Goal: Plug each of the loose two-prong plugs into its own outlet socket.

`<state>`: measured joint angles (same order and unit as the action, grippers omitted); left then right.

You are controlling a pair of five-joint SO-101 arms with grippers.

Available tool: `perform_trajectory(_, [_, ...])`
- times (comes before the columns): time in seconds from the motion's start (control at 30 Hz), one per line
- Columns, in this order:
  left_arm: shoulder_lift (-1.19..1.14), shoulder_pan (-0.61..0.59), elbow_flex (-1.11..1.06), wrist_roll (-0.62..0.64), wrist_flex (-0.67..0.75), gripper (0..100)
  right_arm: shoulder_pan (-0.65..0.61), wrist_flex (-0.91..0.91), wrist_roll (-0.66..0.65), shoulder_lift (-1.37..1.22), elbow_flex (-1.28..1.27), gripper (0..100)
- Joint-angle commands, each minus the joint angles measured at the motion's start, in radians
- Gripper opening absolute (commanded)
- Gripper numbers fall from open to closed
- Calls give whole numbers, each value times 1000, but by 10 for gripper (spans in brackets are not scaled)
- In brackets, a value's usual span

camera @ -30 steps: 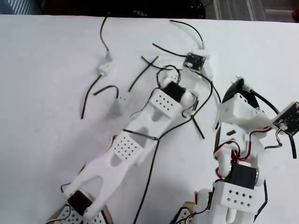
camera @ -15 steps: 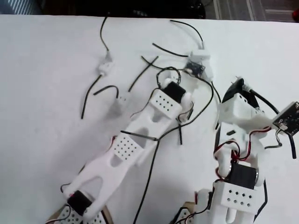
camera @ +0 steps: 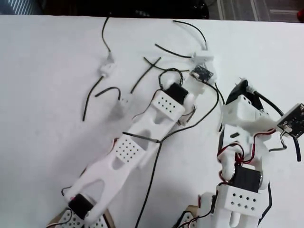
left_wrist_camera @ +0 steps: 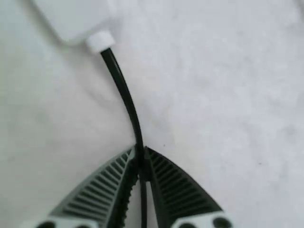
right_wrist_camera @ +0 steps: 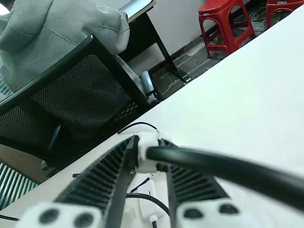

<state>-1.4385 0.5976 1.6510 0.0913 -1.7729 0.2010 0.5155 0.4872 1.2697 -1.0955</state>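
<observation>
- Progress, as I judge it, is early. One white joined pair (camera: 107, 69) lies near the far edge of the table (camera: 42, 57), left of the middle. A cord leaves each end and it looks mated, but it is too small to tell whether it is fully seated.
- A loose white piece (camera: 124, 100) lies just nearer than that pair with its own short cord, apart from any partner. Several black cord ends are scattered toward the far edge.
- The left claw (left_wrist_camera: 140, 153) is clenched on a thin black cord (left_wrist_camera: 124, 95), not on a connector body. It sits over the far part of the table, right of the middle.
- That cord runs out from the jaws with a slight bend into the collar of a white connector (left_wrist_camera: 76, 19) lying on the table. The connector's long axis roughly continues the cord's line, with the cord end toward the claw. I cannot tell whether it is a plug or a socket.
- The right claw (right_wrist_camera: 148, 142) is clamped on a white plug (right_wrist_camera: 148, 161), held above the table right of the middle.
- The plug's long axis lies at a slant across the jaws. Its thick black cable (right_wrist_camera: 223, 166) leaves to the side of the jaws, and I cannot tell which way the mating end faces. The prongs are hidden.
- Remaining: each held piece needs bringing to a matching socket.
</observation>
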Motion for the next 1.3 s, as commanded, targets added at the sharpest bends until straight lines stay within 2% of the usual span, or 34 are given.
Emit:
perform_trajectory(0.0, [28,-38,15,-14,-20,23,4,-19,-6,21,9,17])
perform_trajectory(0.17, [111,-48,0,-14,-20,23,-1,-21,-40,13,9,17])
perform_trajectory(0.23, [163,-48,-75,-14,-20,23,-1,-21,-40,13,9,17])
perform_trajectory(0.53, [604,-48,-790,-17,-14,23,-1,-21,-44,13,9,17])
perform_trajectory(0.77, [947,-54,-1241,-75,6,23,-1,-21,-44,13,9,17])
perform_trajectory(0.87, [1102,-85,-1453,-81,66,23,-7,-21,-44,13,9,17])
perform_trajectory(1.13, [1538,-185,-2047,-269,304,23,-44,-19,-46,12,0,17])
perform_trajectory(1.27, [1690,-232,-2220,-384,371,29,-48,-19,-46,12,-5,17])
